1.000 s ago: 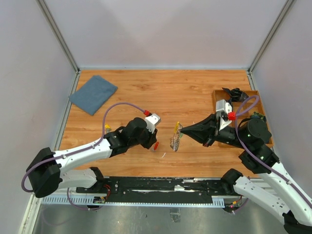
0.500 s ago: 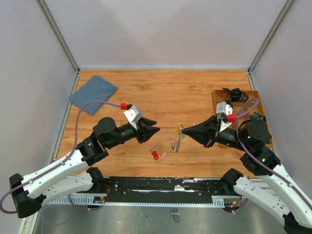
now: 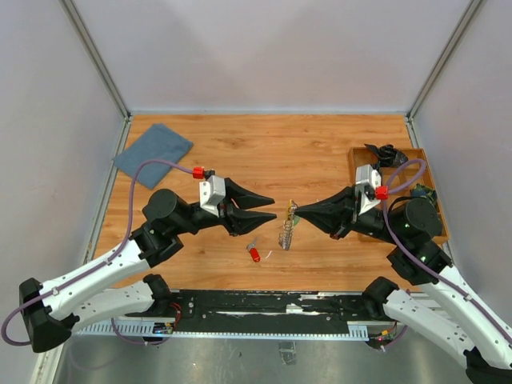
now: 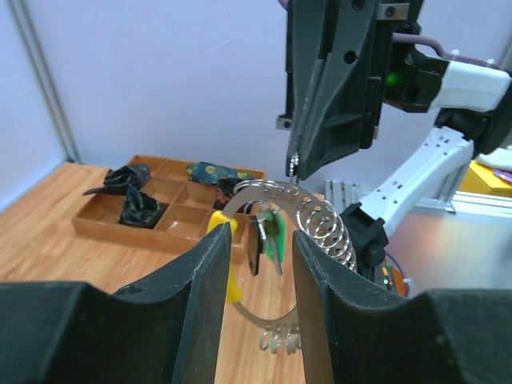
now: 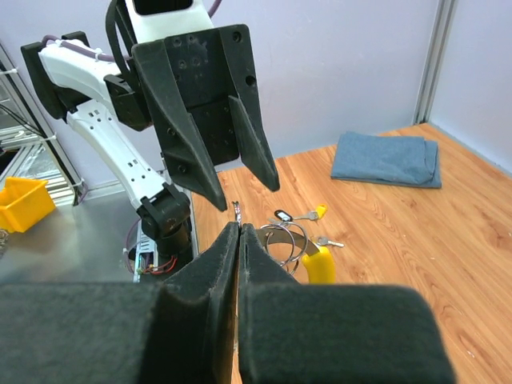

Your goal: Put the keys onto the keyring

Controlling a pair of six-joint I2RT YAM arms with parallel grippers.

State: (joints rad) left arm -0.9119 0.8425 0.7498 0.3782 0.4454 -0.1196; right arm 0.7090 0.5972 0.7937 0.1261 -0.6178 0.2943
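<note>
My right gripper [image 3: 296, 212] is shut on the top of the keyring [image 3: 286, 229] and holds it hanging above the table. The thin metal ring carries small silver rings, a yellow tag [image 5: 320, 264] and a green tag [image 4: 278, 237]. My left gripper [image 3: 274, 208] is open and empty, just left of the ring. In the left wrist view its fingers [image 4: 216, 264] frame the keyring [image 4: 268, 196]. A red-headed key [image 3: 254, 255] lies on the table below. A yellow-headed key [image 5: 318, 212] and another silver key [image 5: 330, 242] lie further left.
A brown compartment tray [image 3: 422, 164] with dark bundles stands at the right edge, partly under my right arm. A blue cloth [image 3: 153, 154] lies at the back left. Grey walls close off the table on three sides.
My left gripper has lifted off the table, away from the red key, and swung right and up to the keyring. The red key now lies on the table. My right gripper barely moved.
</note>
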